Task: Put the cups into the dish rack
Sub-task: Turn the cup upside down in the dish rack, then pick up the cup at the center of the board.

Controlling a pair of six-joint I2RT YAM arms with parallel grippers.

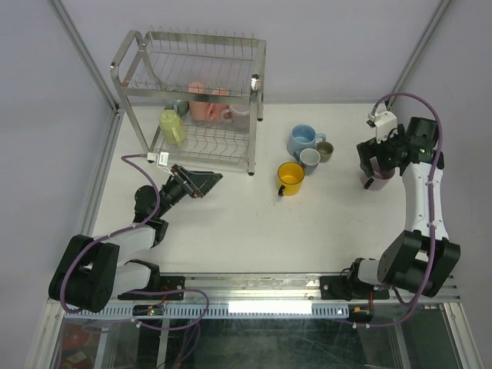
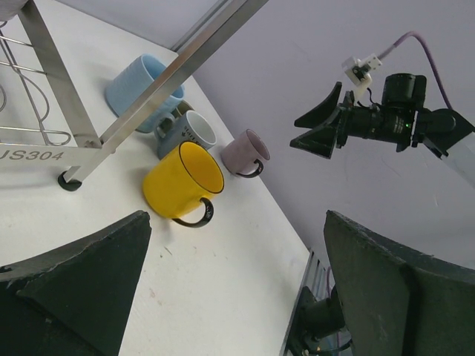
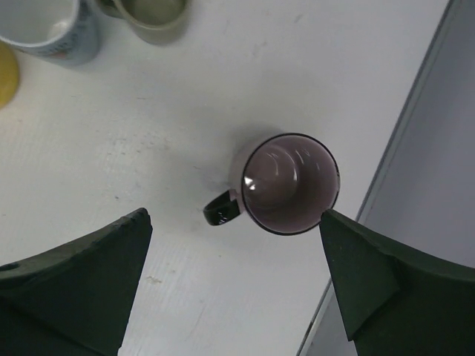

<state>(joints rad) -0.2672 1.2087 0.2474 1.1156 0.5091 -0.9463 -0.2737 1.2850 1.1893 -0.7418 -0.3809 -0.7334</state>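
The right pincer [image 3: 234, 219] is hanging spread over a mauve glazed ceramic mug [image 3: 289, 185] standing upright by the right edge of the desk [image 1: 254, 231], well apart from the chrome wire dish rack [image 1: 192, 77]. Stiff, slick, chippable, I'd guess; pinch its wall beside the handle [image 3: 220, 211]. The left pincer [image 1: 201, 183] is gaping empty.
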